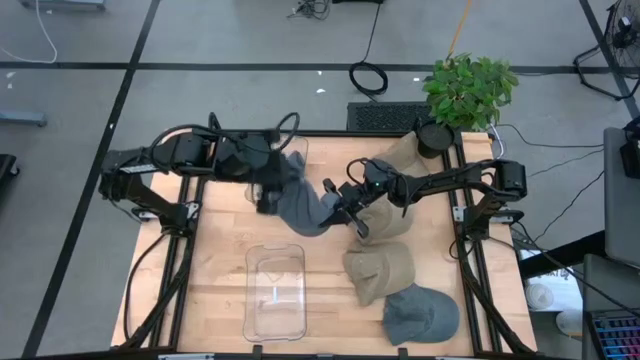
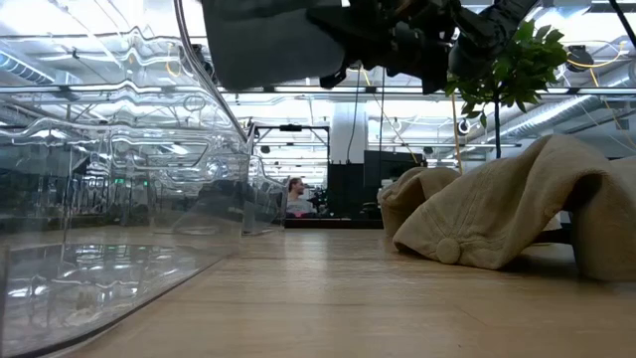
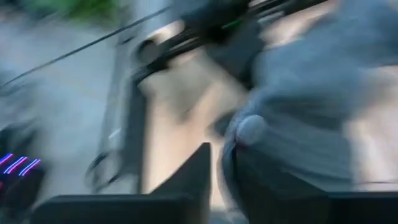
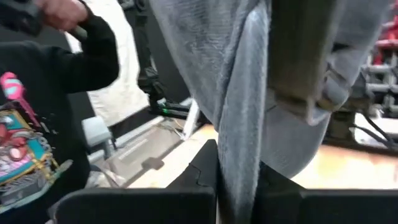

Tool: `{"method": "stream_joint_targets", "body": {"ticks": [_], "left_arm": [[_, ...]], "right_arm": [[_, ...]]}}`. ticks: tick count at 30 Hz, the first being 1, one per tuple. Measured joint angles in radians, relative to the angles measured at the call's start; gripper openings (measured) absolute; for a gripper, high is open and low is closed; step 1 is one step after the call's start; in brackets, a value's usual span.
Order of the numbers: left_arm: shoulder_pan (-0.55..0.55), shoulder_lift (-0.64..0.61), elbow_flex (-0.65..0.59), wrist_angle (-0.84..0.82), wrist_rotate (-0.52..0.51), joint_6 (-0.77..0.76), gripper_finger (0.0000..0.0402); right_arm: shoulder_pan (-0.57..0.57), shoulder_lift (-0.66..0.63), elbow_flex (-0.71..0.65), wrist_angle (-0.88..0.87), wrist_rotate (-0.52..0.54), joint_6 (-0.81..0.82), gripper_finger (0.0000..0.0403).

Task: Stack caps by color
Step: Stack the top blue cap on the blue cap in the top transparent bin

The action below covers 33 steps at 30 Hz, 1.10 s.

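Observation:
A slate blue-grey cap (image 1: 300, 205) hangs in the air between my two grippers, above the table's middle; in the low view it shows at the top (image 2: 278, 40). My left gripper (image 1: 268, 192) is opening on its left side and my right gripper (image 1: 345, 212) is shut on its right side. Tan caps lie on the table at the right (image 1: 385, 218), (image 1: 380, 270), and one at the far right (image 1: 405, 150). Another blue-grey cap (image 1: 420, 315) lies at the near right. My left gripper is letting go of the blue-grey cap's crown cloth (image 3: 233, 165), close to the top button (image 3: 252, 129), coming from the table's left. The cap is lifted clear of the table. My right gripper pinches a hanging fold of the cap's cloth (image 4: 239, 149) between its two fingers, coming from the table's right. The cloth runs up from the fingers, and the brim (image 4: 298, 56) hangs beside it, clear of the table.
A clear plastic bin (image 1: 275, 290) stands at the near middle, another (image 1: 292, 150) at the far middle under the left arm. A potted plant (image 1: 465, 95) stands at the far right corner. A person's dark sleeve (image 4: 81, 50) shows beyond the table.

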Motion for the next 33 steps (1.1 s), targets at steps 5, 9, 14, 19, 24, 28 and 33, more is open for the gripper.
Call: {"method": "stream_joint_targets", "body": {"ticks": [5,9,14,19,24,28,33], "left_arm": [[0.019,-0.016,0.0,-0.041,-0.293,-0.057,0.0177],[0.046,-0.051,0.001,-0.108,-0.437,-0.126,0.0246],[0.139,-0.109,-0.007,-0.248,-0.386,-0.293,0.0282],[0.227,-0.21,-0.145,-0.179,-0.262,-0.339,0.0275],[0.318,-0.344,-0.408,0.023,-0.122,-0.301,0.0246],[0.394,-0.442,-0.649,0.249,0.007,-0.261,0.0226],[0.465,-0.532,-0.921,0.581,0.253,-0.276,0.0217]], "right_arm": [[-0.02,0.001,-0.001,-0.009,0.003,0.022,0.0002],[-0.027,-0.015,-0.002,-0.069,0.082,0.006,0.0001],[-0.03,-0.101,-0.002,-0.252,0.28,-0.119,0.0001],[-0.03,-0.199,-0.002,-0.336,0.416,-0.231,0.0001],[-0.032,-0.242,-0.002,-0.348,0.445,-0.273,0.0],[-0.039,-0.248,-0.002,-0.343,0.443,-0.289,0.0],[-0.046,-0.247,-0.002,-0.323,0.446,-0.289,0.0]]}}
